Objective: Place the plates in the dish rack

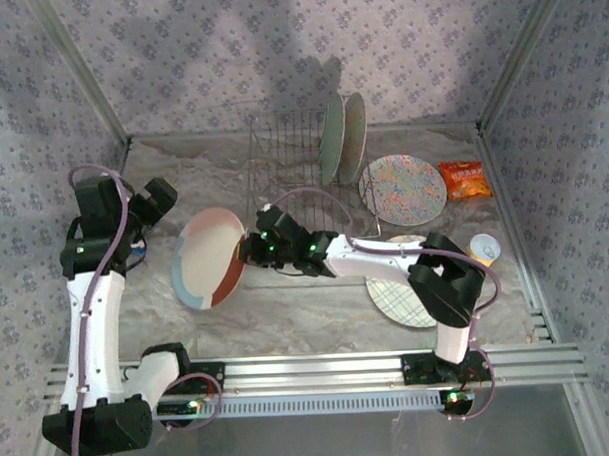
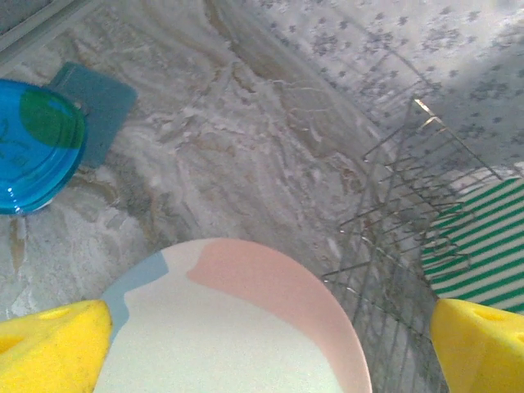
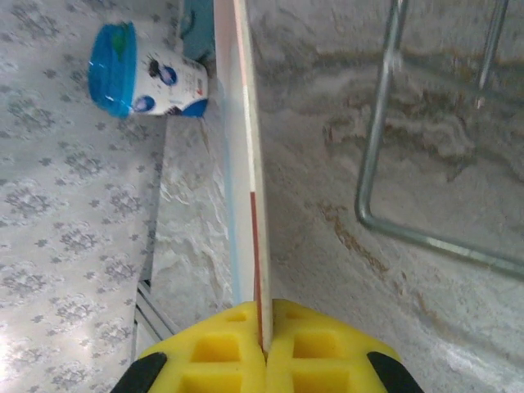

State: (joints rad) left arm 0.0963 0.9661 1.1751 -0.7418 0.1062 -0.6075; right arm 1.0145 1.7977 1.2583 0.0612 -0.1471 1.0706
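My right gripper (image 1: 251, 250) is shut on the rim of the cream plate (image 1: 211, 258) with rust-red and light-blue sections, holding it on edge left of the dish rack (image 1: 292, 158). In the right wrist view the plate (image 3: 244, 147) runs edge-on straight out from my closed yellow pads (image 3: 264, 348). My left gripper (image 1: 158, 198) hangs open just above and left of this plate (image 2: 237, 327), its fingers (image 2: 49, 348) wide apart. The green-white striped plate (image 1: 331, 137) and a second plate (image 1: 355, 136) stand upright in the rack. A floral plate (image 1: 403, 190) leans at the rack's right. The plaid plate (image 1: 399, 300) lies under my right arm.
An orange snack packet (image 1: 465, 179) lies at the back right, and a small cup (image 1: 483, 249) sits by the right wall. A blue-lidded tub (image 3: 139, 74) stands upright near the left wall, beside a teal pad (image 2: 102, 102). The rack's wire frame (image 3: 381, 164) is right of the held plate.
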